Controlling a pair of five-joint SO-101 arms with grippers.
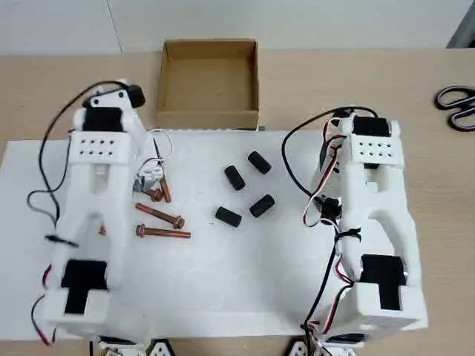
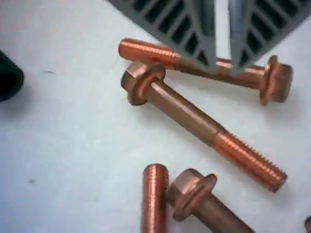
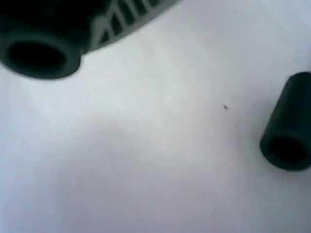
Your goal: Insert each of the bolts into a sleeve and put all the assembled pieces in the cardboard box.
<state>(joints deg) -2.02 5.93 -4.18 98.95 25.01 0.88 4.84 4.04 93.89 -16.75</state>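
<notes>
Above copper bolt (image 2: 146, 51), left gripper (image 2: 222, 63) barely parted, narrow slit between fingers (image 2: 184, 24), tips over shank.

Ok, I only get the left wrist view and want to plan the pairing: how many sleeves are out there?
Observer: Four black sleeves lie loose near the middle of the white mat.
Operator: Anything in the box yet?
Observer: No, the cardboard box beyond the mat is empty.
Operator: What does the right wrist view show?
Observer: Two of the sleeves, one near and one farther off; whether either is held, I cannot tell.
</notes>
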